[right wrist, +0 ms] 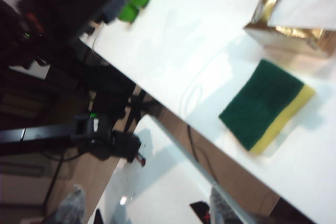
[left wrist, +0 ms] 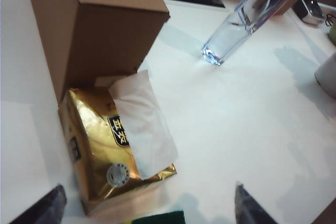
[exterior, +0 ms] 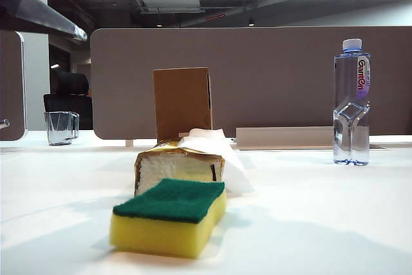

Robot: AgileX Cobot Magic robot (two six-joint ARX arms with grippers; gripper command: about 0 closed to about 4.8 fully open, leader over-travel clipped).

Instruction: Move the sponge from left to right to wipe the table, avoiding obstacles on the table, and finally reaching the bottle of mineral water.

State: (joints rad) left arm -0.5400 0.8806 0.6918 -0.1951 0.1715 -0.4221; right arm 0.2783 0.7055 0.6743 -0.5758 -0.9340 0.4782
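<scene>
Here both hands, left (left wrist: 148, 203) and right (right wrist: 144, 208), gape empty; tissues (exterior: 180, 162) and box (exterior: 183, 102) behind sponge (exterior: 170, 216).

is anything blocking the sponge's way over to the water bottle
Not on a direct line. The sponge lies at the near edge, the bottle of mineral water farther back on the right, with bare table between. The tissue pack and cardboard box stand just behind the sponge.

Clear glass mug (exterior: 62, 127) far left, black office chair (exterior: 68, 98), grey partition (exterior: 257, 75)
</scene>
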